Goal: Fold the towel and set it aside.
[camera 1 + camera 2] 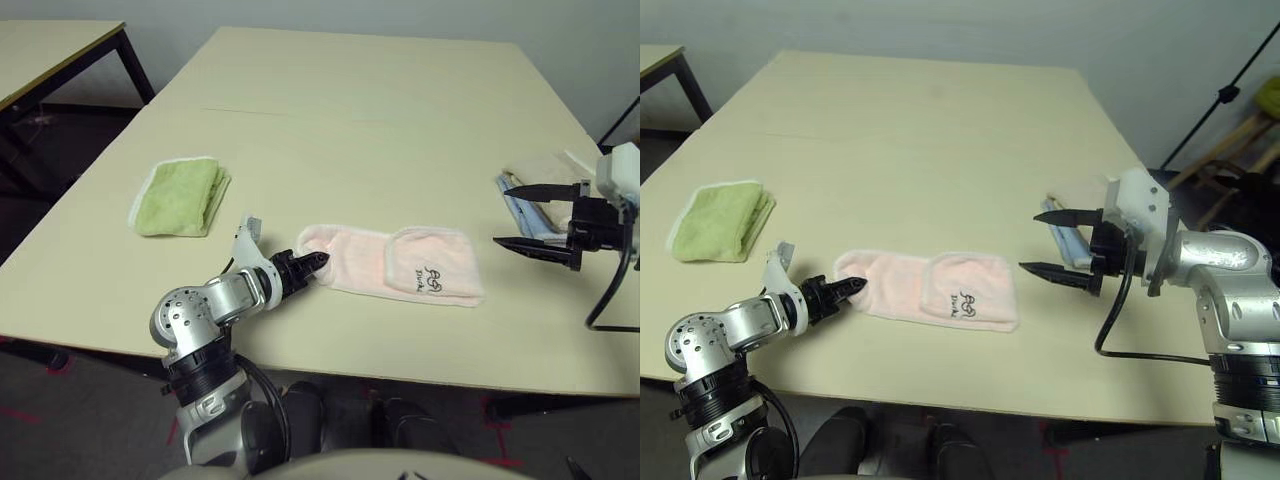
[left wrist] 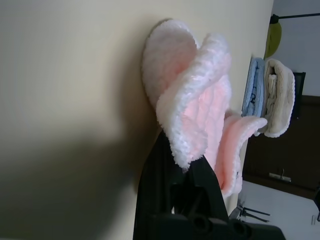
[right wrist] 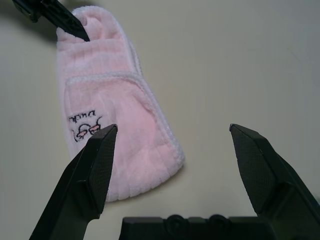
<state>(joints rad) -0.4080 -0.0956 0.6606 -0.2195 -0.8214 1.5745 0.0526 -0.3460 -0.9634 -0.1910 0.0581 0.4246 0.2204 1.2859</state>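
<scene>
The pale pink towel [image 1: 395, 263] lies folded into a long strip near the table's front edge, its dark embroidered mark [image 1: 432, 282] facing up. My left gripper [image 1: 318, 264] is shut on the towel's left end [image 2: 187, 122], pinching the fluffy edge. The same grip appears at the far end of the towel [image 3: 107, 112] in the right wrist view. My right gripper [image 1: 1040, 242] hovers open to the right of the towel, apart from it, fingers [image 3: 97, 172] spread wide with nothing between them.
A folded green towel [image 1: 180, 197] lies on the left part of the table [image 1: 340, 110]. Beige and light-blue towels [image 1: 1077, 220] are stacked at the right edge, behind my right gripper. Another table [image 1: 50, 50] stands at the far left.
</scene>
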